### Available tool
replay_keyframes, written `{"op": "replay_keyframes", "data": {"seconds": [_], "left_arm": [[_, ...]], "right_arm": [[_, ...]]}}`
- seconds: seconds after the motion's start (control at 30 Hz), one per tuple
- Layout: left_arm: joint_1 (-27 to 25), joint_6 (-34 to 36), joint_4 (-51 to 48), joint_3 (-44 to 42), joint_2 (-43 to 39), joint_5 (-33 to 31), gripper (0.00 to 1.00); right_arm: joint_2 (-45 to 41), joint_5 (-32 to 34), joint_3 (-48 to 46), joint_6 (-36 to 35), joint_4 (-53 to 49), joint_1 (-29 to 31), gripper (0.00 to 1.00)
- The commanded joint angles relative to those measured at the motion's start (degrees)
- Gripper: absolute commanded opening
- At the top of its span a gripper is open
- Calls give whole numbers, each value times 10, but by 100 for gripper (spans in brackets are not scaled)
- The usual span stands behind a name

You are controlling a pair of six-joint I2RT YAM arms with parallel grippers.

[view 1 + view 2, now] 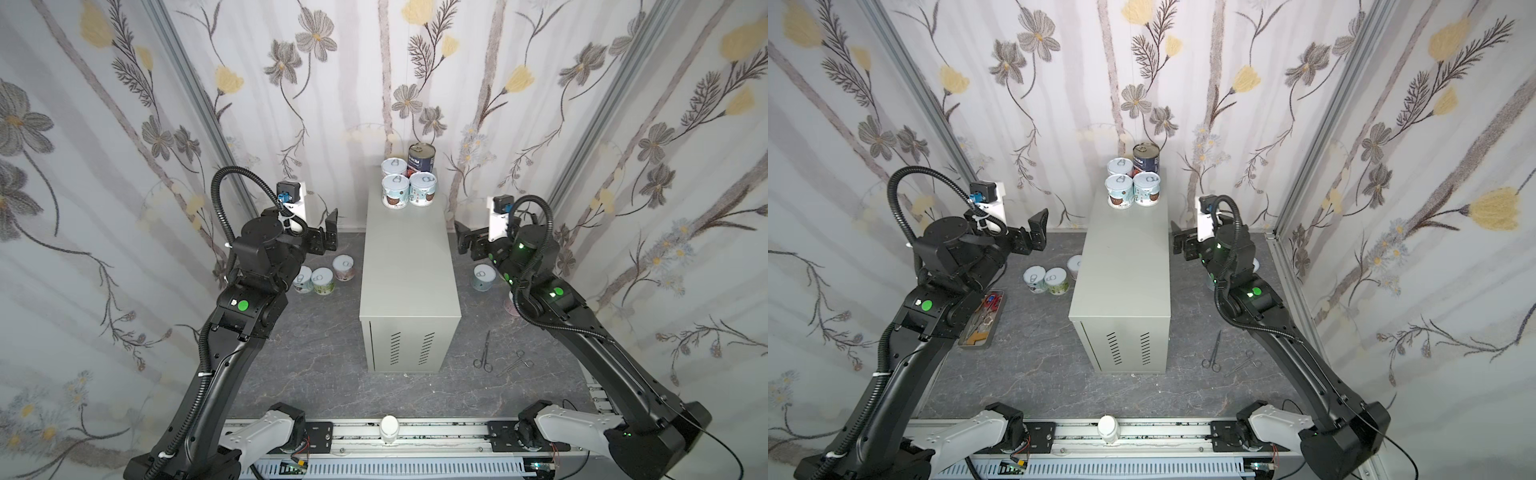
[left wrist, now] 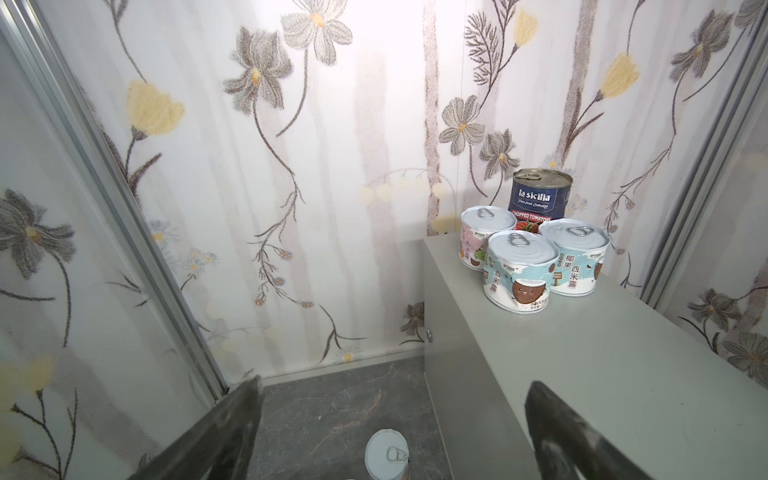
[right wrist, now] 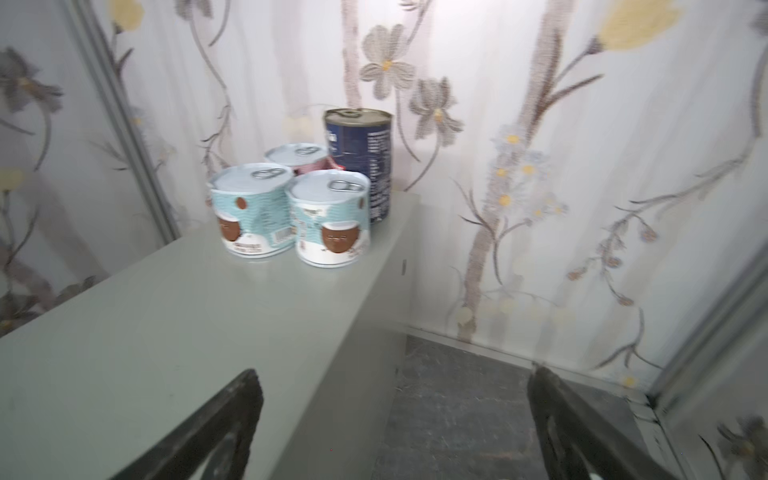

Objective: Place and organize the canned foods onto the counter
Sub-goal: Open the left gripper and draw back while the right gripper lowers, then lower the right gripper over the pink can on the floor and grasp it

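The grey counter (image 1: pixel 409 266) stands mid-floor. At its far end sit a tall dark blue can (image 1: pixel 421 157), a pink can (image 1: pixel 394 167) and two teal cans (image 1: pixel 395 190) (image 1: pixel 423 189), all upright and also seen in both wrist views. Three short cans (image 1: pixel 322 281) stand on the floor left of the counter, and more stand on its right. My left gripper (image 1: pixel 323 227) hovers open beside the counter's left edge, above a floor can (image 2: pixel 386 455). On the other side my right gripper (image 1: pixel 462 241) hangs open and empty.
Scissors (image 1: pixel 484 351) and forceps (image 1: pixel 515 361) lie on the dark marbled floor at the front right. A metal tray of tools (image 1: pixel 982 318) sits under my left arm. Floral curtain walls close in three sides, and a rail (image 1: pixel 415 434) runs along the front.
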Motion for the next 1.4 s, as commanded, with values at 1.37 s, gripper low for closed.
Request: {"op": "replay_keyframes", "data": {"seconds": [1.37], "left_arm": [[54, 45, 139, -135, -2, 31, 100]], "right_arm": [[284, -104, -110, 263, -172, -357, 100]]}}
